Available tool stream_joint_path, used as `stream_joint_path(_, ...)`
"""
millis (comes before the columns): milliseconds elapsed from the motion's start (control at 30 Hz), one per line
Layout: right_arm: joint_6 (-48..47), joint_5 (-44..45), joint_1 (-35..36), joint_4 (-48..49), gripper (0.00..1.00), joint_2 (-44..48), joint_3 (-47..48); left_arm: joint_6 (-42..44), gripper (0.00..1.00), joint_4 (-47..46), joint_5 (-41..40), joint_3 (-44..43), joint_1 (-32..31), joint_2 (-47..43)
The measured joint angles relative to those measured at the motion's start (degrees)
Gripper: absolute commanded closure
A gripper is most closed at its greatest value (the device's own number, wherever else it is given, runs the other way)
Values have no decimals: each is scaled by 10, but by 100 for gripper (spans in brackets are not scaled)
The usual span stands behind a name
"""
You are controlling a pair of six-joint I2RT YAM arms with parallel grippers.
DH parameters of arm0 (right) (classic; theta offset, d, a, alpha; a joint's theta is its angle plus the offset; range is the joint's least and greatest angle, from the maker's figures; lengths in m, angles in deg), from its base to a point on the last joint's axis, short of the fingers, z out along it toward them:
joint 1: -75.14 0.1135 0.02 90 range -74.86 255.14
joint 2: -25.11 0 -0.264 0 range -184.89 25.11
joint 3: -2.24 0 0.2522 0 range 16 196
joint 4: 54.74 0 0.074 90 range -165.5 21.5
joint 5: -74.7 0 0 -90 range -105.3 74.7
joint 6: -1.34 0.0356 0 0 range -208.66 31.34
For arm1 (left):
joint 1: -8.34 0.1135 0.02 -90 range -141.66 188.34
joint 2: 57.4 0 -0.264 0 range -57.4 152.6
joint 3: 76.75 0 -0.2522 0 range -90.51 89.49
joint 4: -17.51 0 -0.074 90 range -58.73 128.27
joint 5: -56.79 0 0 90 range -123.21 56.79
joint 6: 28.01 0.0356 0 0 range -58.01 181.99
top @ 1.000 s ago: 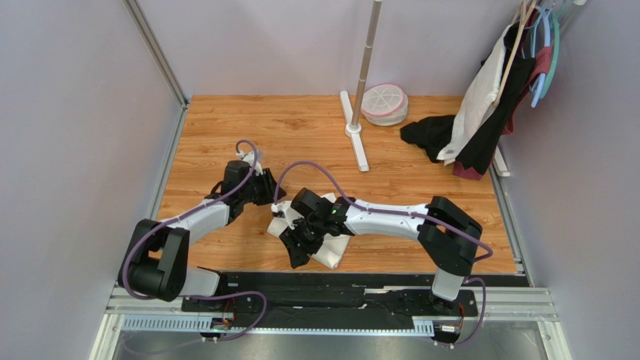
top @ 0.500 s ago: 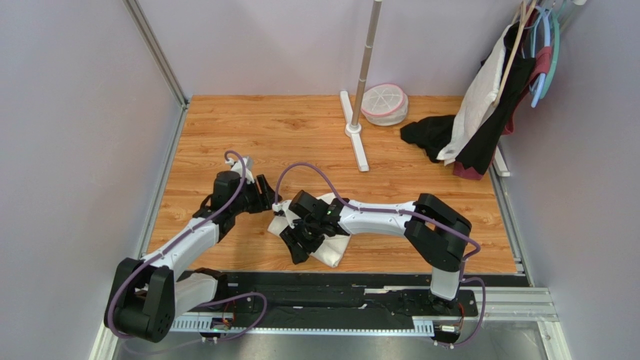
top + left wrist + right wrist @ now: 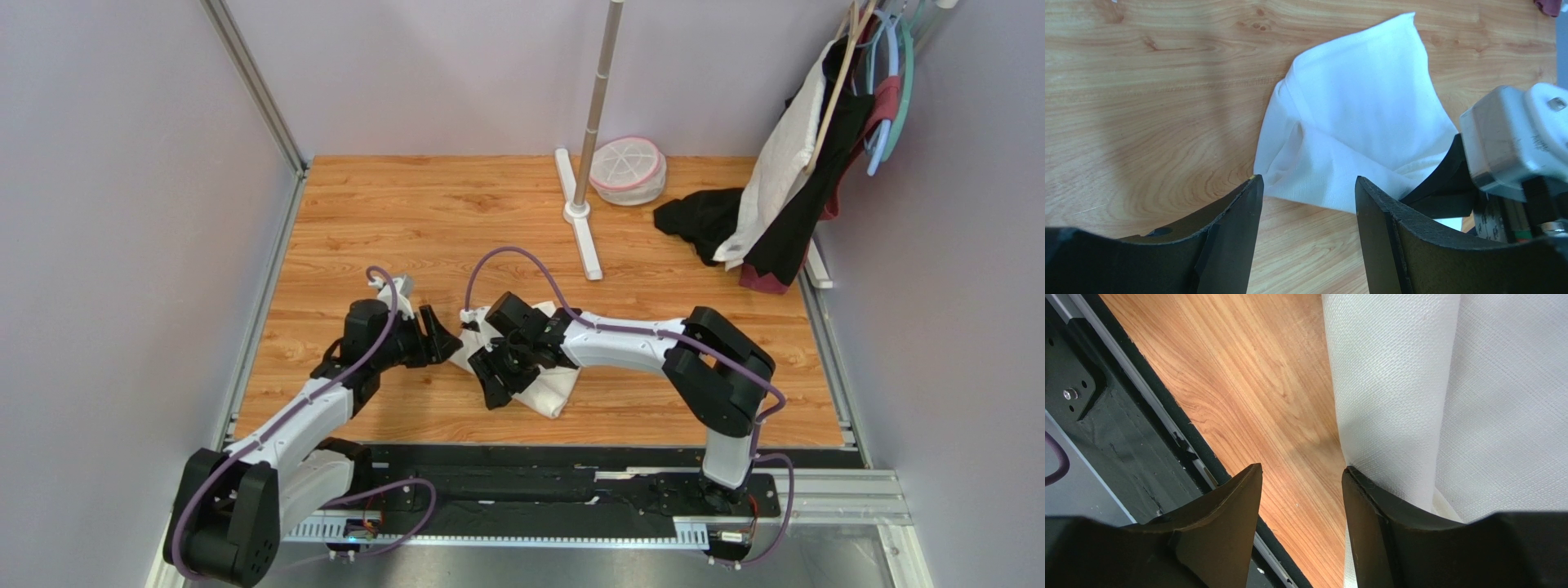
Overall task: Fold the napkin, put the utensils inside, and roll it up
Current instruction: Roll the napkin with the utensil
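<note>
The napkin (image 3: 555,390) is a cream-white cloth lying folded and rumpled on the wooden table near the front. It fills the middle of the left wrist view (image 3: 1358,116) and the right side of the right wrist view (image 3: 1444,386). My left gripper (image 3: 442,337) is open just left of the napkin, its fingers low over bare wood at the cloth's edge (image 3: 1308,184). My right gripper (image 3: 498,382) is open on top of the napkin's left part, one finger against a fold and bare wood between the jaws (image 3: 1301,471). No fork is in view.
A white pole stand (image 3: 577,208) and a pink-rimmed round basket (image 3: 628,169) stand at the back. A black cloth (image 3: 697,221) and garments on hangers (image 3: 797,147) are at the back right. A black rail (image 3: 552,459) runs along the table's near edge.
My left gripper has moved nearer, up to the napkin's left edge. My right gripper has shifted slightly back and right, and the napkin has shifted with it.
</note>
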Motion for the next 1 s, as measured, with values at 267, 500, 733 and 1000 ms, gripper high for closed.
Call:
stream_joint_path(267, 0, -3, -8, 5, 44, 0, -2, -1, 35, -49, 9, 1, 0, 78)
stream_joint_path(500, 0, -7, -8, 7, 44, 0, -4, -6, 37, -110, 24, -2, 0, 164)
stream_joint_path(733, 0, -7, -8, 7, 44, 0, -4, -18, 62, -166, 41, -12, 0, 213)
stream_joint_path(1000, -4, 31, -4, -8, 41, 36, -4, -36, 100, -199, 72, -20, 0, 239)
